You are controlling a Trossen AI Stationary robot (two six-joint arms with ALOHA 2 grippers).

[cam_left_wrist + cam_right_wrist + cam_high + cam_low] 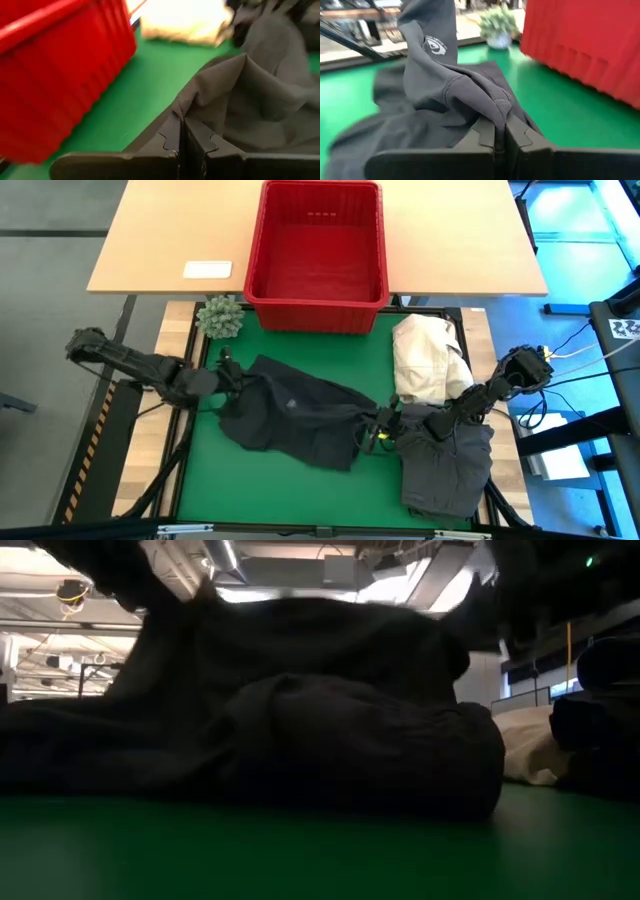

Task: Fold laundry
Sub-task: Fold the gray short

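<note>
Dark grey cloth is what both of your tools have hold of: a garment point(295, 415) lies spread across the middle of the green mat point(290, 345) on your table, running from the left side down toward the right. Your left tool point(232, 375) sits at the garment's upper-left edge, its fingers point(172, 142) pressed together and pinching a fold of the fabric. Your right tool point(382, 430) is at the garment's lower-right end, fingers point(487, 135) likewise pressed together, gripping a bunched hem or cuff; a small printed logo point(436, 46) shows on the raised part of the cloth beyond it.

A second dark garment point(445, 465) lies heaped at the mat's right front, under your right arm. Just behind it rests a cream-white cloth heap point(428, 360), touching or nearly touching the dark pile. The red plastic basket point(318, 255) stands at the back, straddling the mat's far edge and the wooden table point(160, 240) behind. A small green potted plant point(220, 317) stands just left of the basket, and a white card point(208, 269) lies on the wood farther back.
</note>
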